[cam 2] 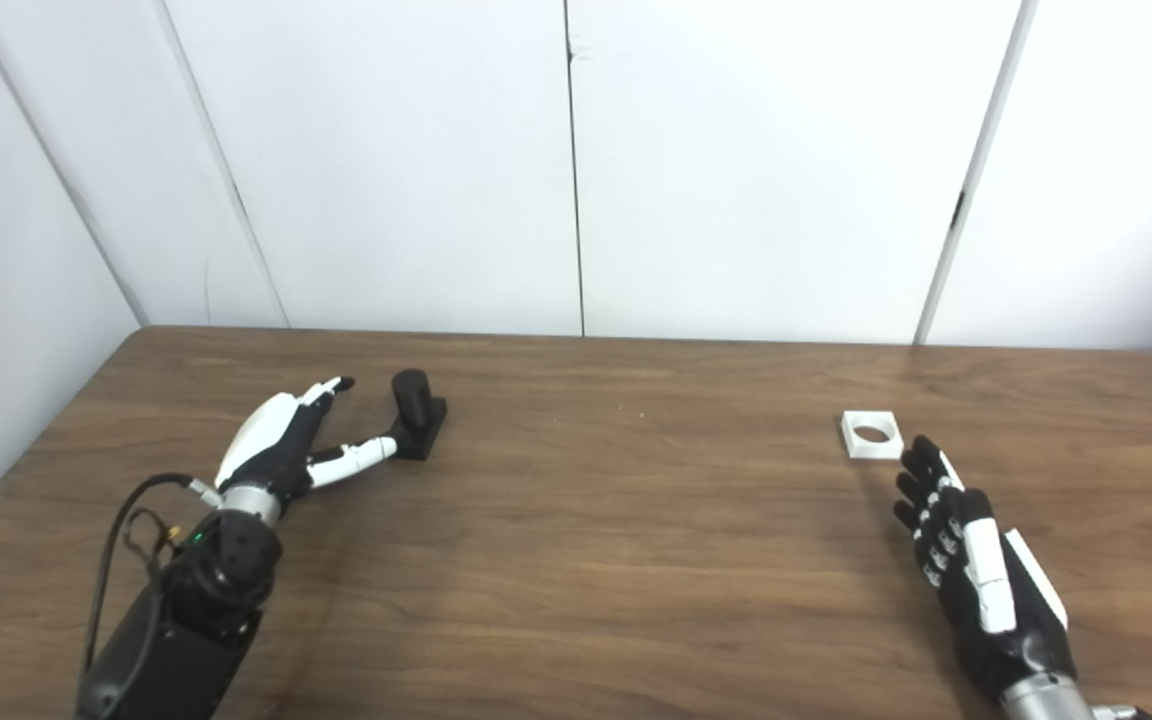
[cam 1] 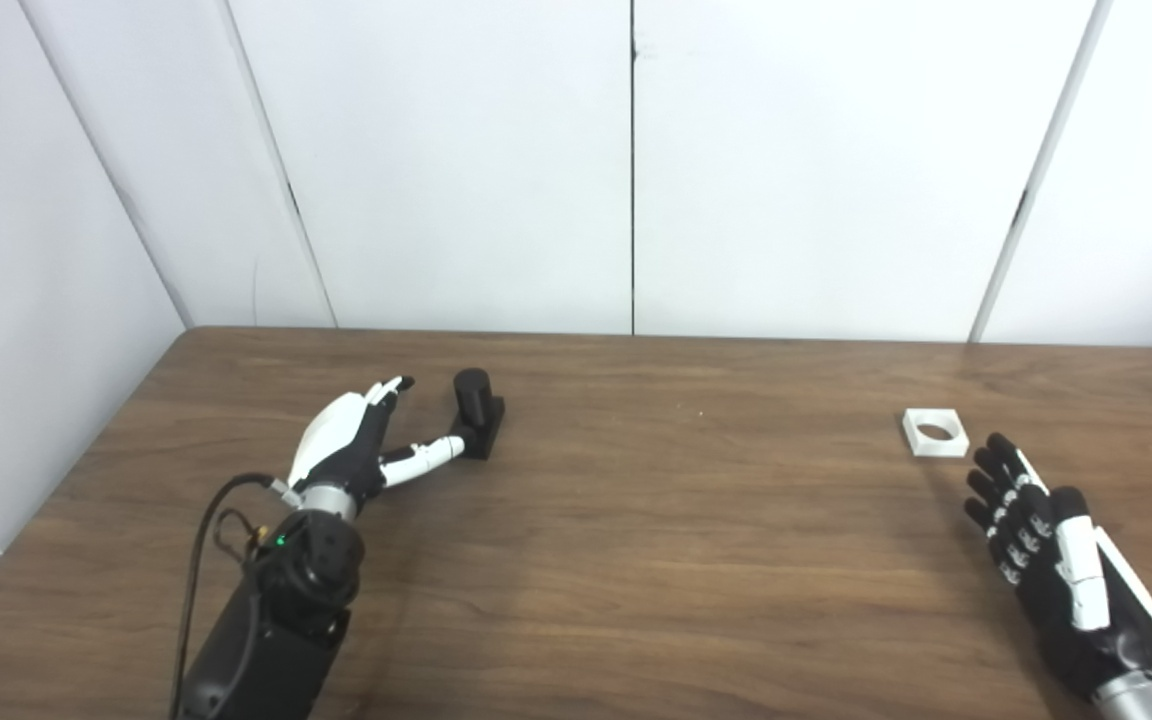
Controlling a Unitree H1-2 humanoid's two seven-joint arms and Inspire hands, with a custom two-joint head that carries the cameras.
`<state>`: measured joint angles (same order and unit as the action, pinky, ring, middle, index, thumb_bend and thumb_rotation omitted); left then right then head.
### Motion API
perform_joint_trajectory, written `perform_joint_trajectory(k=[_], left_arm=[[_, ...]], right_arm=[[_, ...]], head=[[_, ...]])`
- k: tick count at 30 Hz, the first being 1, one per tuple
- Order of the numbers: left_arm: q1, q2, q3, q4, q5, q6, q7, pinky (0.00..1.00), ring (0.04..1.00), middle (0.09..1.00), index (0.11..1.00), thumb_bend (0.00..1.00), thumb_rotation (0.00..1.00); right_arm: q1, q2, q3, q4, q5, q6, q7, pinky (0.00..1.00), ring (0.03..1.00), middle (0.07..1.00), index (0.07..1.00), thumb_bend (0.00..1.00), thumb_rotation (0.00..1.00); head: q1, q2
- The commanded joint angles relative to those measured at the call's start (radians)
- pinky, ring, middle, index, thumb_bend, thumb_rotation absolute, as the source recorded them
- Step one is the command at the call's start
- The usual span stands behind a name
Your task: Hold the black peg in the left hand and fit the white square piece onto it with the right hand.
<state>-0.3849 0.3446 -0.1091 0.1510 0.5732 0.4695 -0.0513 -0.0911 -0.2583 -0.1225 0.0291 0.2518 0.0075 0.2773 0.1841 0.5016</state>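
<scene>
The left hand (cam 1: 356, 445) has its thumb tip against the base of the black peg (cam 1: 476, 410), hiding the near-left corner of that base; whether they touch cannot be told. Both forearms are cut off by the bottom edge. The right hand (cam 2: 976, 570) shows only one side, its palm hidden. The table (cam 1: 636, 560) runs out of frame at the right and near edges.

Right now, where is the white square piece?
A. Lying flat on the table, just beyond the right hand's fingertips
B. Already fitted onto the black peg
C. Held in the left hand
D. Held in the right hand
A. The white square piece lies flat on the table, hole upward, just ahead of the open right hand, while the black peg stands far off by the left hand.
</scene>
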Motion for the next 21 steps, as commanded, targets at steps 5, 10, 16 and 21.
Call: perform_joint_trajectory(k=[5,10,16,21], left_arm=[[-0.07,-0.005,0.003,0.02,0.072,0.0,0.013,1.0,1.0,1.0,0.91,0.77,0.68],[-0.089,-0.027,0.02,0.057,0.11,0.0,0.01,1.0,1.0,1.0,0.904,0.8,0.69],[-0.106,-0.052,0.032,0.078,0.169,0.0,0.009,1.0,1.0,1.0,0.886,0.84,0.72],[-0.112,-0.086,0.054,0.084,0.23,0.0,-0.006,1.0,1.0,1.0,0.881,0.82,0.7]], right_arm=[[0.004,0.02,0.006,0.027,0.003,-0.047,-0.002,1.0,1.0,1.0,1.0,0.62,1.0],[0.007,0.018,0.004,0.026,0.007,-0.049,0.0,1.0,1.0,1.0,1.0,0.61,1.0],[0.009,0.021,0.005,0.021,0.005,-0.04,-0.005,1.0,1.0,1.0,1.0,0.62,1.0],[0.009,0.021,0.006,0.016,0.003,-0.042,-0.006,1.0,1.0,1.0,1.0,0.63,1.0]], head=[[-0.002,0.002],[-0.003,0.006],[-0.009,0.01],[-0.006,0.011]])
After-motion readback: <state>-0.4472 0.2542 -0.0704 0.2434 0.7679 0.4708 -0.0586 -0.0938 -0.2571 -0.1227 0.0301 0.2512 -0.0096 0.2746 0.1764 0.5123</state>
